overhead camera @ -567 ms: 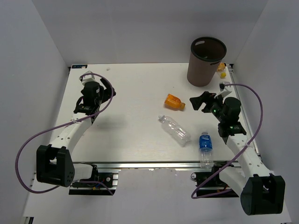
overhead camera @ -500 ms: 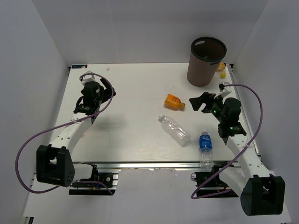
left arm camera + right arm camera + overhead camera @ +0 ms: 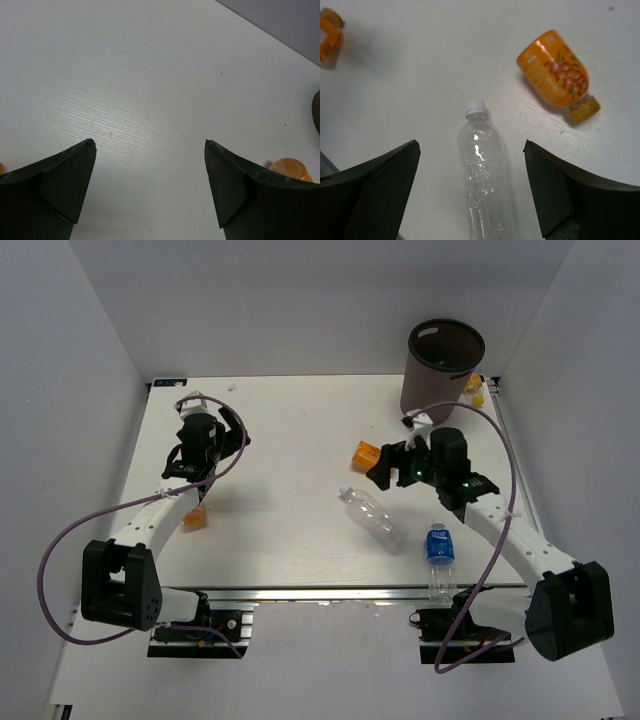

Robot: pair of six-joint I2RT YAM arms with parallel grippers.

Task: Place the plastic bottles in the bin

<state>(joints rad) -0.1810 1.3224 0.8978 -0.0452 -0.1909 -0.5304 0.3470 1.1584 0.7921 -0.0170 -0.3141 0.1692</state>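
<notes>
Right pincer (image 3: pixel 381 466) swung left, open, beside orange bottle (image 3: pixel 556 74), near clear bottle (image 3: pixel 484 170).

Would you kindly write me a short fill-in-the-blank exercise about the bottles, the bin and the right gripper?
1. The orange bottle lies on its ____.
2. The unlabelled clear bottle has a ____ cap.
3. The right gripper holds nothing and is ____, not shut.
4. The bin stands ____, its mouth facing up.
Missing words: side; white; open; upright.
</notes>
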